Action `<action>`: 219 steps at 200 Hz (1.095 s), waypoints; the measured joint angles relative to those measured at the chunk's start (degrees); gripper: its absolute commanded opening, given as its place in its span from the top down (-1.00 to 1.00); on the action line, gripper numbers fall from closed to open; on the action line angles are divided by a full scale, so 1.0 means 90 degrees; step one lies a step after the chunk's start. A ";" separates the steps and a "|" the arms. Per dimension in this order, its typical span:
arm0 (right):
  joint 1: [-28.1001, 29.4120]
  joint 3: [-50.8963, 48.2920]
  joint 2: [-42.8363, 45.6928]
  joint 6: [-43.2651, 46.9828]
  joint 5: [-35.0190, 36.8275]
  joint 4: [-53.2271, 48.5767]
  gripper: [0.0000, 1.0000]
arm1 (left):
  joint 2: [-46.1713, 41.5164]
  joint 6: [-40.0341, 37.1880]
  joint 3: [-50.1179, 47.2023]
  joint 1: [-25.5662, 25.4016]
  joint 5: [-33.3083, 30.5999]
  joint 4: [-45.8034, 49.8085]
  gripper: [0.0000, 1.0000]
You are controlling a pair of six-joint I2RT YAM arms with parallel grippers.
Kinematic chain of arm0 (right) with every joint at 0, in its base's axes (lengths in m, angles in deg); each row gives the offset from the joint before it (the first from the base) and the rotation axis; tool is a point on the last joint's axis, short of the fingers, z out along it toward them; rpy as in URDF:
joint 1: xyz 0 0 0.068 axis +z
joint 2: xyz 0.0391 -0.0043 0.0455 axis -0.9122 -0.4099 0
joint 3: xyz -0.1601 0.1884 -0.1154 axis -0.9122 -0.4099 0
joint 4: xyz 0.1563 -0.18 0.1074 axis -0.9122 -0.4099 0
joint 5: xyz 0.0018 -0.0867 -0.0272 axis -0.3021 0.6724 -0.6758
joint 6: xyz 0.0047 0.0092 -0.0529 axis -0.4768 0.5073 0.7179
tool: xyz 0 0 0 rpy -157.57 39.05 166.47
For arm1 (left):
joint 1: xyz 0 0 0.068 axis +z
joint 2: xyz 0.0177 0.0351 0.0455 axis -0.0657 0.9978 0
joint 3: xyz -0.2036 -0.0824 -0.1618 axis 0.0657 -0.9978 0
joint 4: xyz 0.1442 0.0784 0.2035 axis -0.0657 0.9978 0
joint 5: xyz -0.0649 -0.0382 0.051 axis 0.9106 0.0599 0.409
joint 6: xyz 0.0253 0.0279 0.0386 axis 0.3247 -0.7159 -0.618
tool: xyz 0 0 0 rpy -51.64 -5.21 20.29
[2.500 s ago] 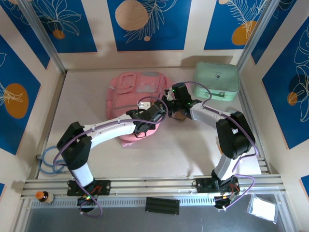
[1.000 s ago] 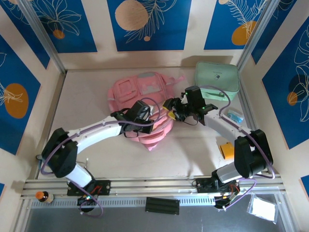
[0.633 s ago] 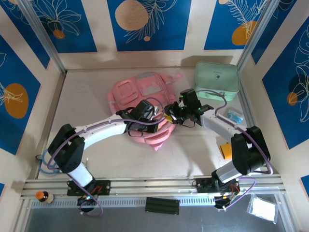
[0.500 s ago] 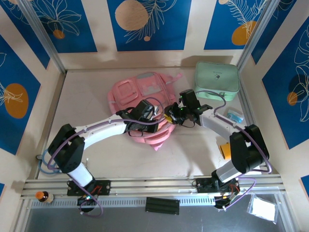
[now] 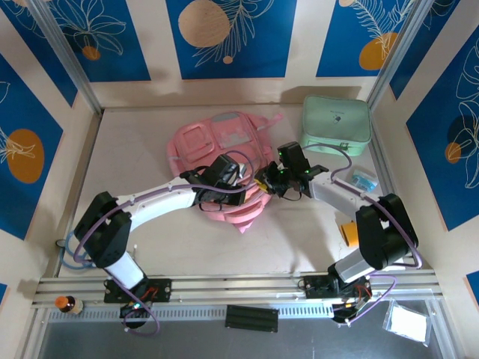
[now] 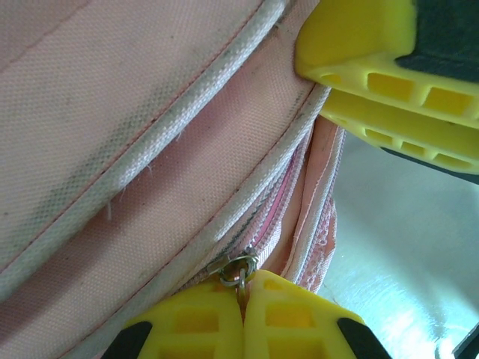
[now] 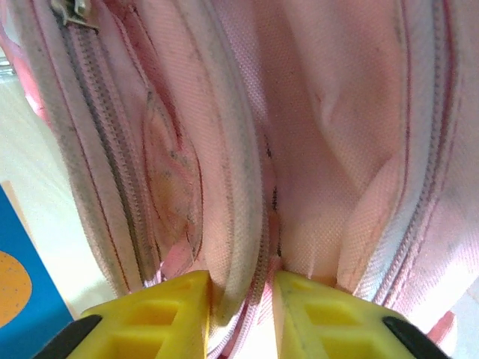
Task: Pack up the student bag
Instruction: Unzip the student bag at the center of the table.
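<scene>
The pink student bag (image 5: pixel 209 142) lies at the middle of the table, its near end lifted between both grippers. My left gripper (image 5: pixel 241 184) is shut on the bag's metal zipper pull (image 6: pixel 241 267), which sits right at its yellow fingertips (image 6: pixel 202 318). My right gripper (image 5: pixel 263 182) meets the bag from the right. In the right wrist view, its yellow fingers (image 7: pixel 161 310) are closing on a fold of the bag's zip edge (image 7: pixel 247 254), and the pink lining (image 7: pixel 337 149) spreads beyond. The right gripper's fingers (image 6: pixel 389 82) also show in the left wrist view, pressed against the bag's seam.
A mint green hard case (image 5: pixel 335 125) stands at the back right. A small blue item (image 5: pixel 364 179) and an orange one (image 5: pixel 349 232) lie along the right rail. A blue cable (image 5: pixel 71 250) coils at the near left. A small bottle (image 5: pixel 66 303) sits on the front rail.
My right gripper has moved slightly right and opened wider, and is now closing on the zip fold. The left arm shifted slightly right, now holding the zipper pull.
</scene>
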 measured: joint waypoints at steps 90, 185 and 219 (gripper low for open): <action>0.0087 0.0313 0.0100 0.0678 0.0554 -0.0403 0.92 | -0.0588 -0.1115 -0.0452 0.0542 0.0238 0.0872 1.00; -0.0017 0.0313 0.0121 0.0928 0.0605 -0.0474 0.93 | -0.0787 -0.2220 -0.0777 0.1440 -0.0622 0.1858 1.00; -0.0029 0.0313 0.0121 0.1032 0.0605 -0.0471 0.93 | -0.0546 -0.2623 -0.0658 0.1940 -0.1042 0.1868 1.00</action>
